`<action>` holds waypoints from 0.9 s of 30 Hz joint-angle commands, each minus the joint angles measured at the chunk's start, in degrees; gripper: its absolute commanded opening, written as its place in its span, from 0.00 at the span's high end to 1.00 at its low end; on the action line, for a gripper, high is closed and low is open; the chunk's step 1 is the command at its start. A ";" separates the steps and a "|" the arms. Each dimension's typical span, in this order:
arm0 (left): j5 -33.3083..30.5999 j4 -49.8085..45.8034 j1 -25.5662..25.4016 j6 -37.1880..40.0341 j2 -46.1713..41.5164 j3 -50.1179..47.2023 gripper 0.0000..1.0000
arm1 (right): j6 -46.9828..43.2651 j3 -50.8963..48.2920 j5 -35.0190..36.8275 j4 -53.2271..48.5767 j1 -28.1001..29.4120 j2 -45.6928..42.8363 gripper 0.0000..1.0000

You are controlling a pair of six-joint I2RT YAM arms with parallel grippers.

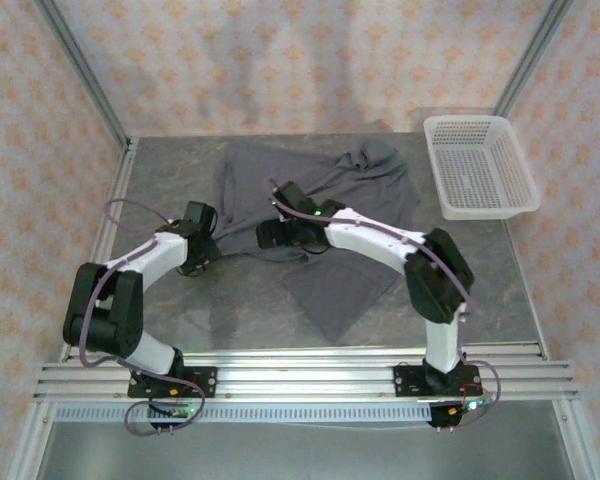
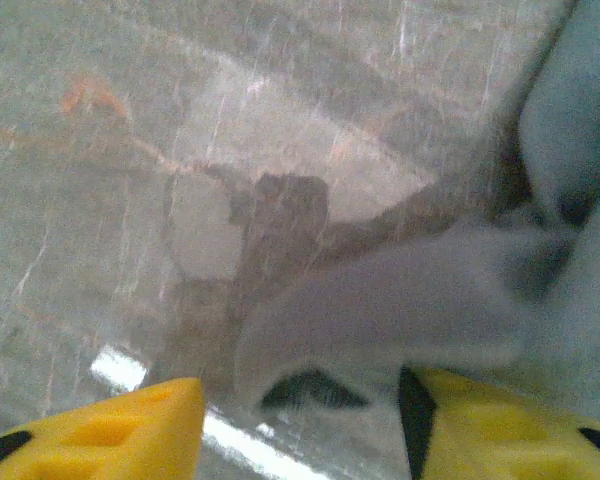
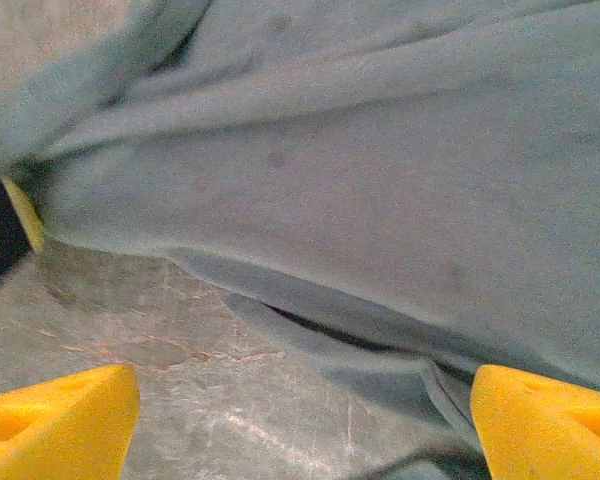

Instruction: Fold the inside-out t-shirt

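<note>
The inside-out t-shirt (image 1: 352, 182) is a dark slate-grey cloth lying crumpled across the middle of the table, one flat part (image 1: 336, 296) reaching toward the front. My left gripper (image 1: 194, 260) is at the shirt's left edge. In the left wrist view it (image 2: 300, 432) is open, and a loose fold of shirt (image 2: 380, 305) lies on the table just ahead of its yellow fingers (image 2: 110, 430), unpinched. My right gripper (image 1: 270, 236) is low over the shirt's near left part. It (image 3: 302, 430) stands wide open, the shirt's hem (image 3: 310, 310) just ahead of its fingertips (image 3: 545, 420).
A white mesh basket (image 1: 480, 168) stands at the back right corner of the grey marbled table (image 1: 500, 270). Patterned walls close in the back and both sides. An aluminium rail (image 1: 300, 375) carrying both arm bases runs along the near edge.
</note>
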 commanded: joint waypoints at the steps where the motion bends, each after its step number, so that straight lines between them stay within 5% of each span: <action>1: -1.82 3.08 2.55 1.39 2.82 3.54 0.59 | -11.72 2.65 1.08 -1.43 0.37 5.34 0.13; 4: 2.70 4.25 4.53 2.90 3.48 4.46 0.97 | -19.10 2.20 2.26 2.65 1.03 6.30 0.13; 5: 3.94 4.31 4.81 3.36 2.62 4.48 1.00 | -21.21 0.74 1.29 5.64 1.08 5.92 0.13; 10: 13.45 6.11 5.08 6.10 -8.43 3.25 1.00 | -32.05 -5.87 -8.14 24.11 1.33 4.74 0.12; 17: 32.31 11.74 5.10 9.94 -18.04 3.26 1.00 | -36.76 -6.22 1.03 47.06 3.89 10.98 0.11; 19: 33.00 12.24 5.09 10.49 -18.64 3.10 1.00 | -35.00 -4.76 2.61 47.49 3.72 12.03 0.28; 23: 24.79 10.55 5.31 10.41 -20.09 2.44 1.00 | -31.04 -10.09 1.33 51.09 2.85 8.76 0.91; 24: 21.39 9.90 5.35 10.16 -20.52 2.18 1.00 | -29.89 -11.78 0.60 51.18 2.42 7.26 1.00; 27: 11.04 11.67 5.75 9.70 -21.49 -0.63 1.00 | -23.79 -16.62 -3.38 51.73 0.79 2.26 1.00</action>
